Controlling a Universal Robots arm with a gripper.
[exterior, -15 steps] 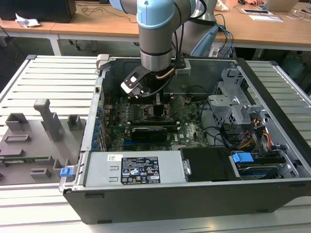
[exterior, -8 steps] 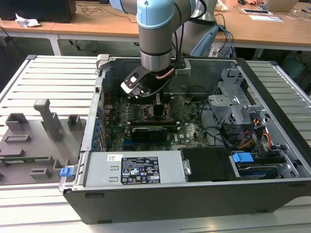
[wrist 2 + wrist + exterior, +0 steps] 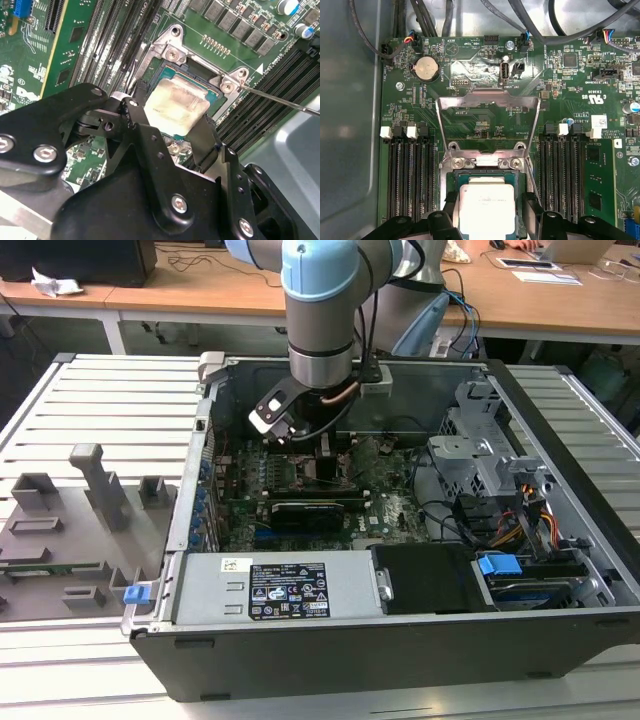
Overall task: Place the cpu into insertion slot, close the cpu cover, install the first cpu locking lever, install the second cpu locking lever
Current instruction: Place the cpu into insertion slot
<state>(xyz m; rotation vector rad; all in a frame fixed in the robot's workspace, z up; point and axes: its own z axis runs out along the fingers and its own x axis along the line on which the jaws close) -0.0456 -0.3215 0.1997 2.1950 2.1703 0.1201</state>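
My end effector point(image 3: 170, 125) is at 2 opposite edges of the cpu, which lies flat in the slot point(image 3: 165, 72). The cover point(image 3: 470, 97) stands open, leaving the slot uncovered.

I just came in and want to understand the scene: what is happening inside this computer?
A grey and blue robot arm reaches down into an open dark grey computer case. Its black gripper is at the small square pale silver-beige cpu, which lies in the square grey-rimmed insertion slot on the green board. Whether the gripper grips the chip cannot be told. The thin grey metal cpu cover is folded back open, so the slot is not yet closed.
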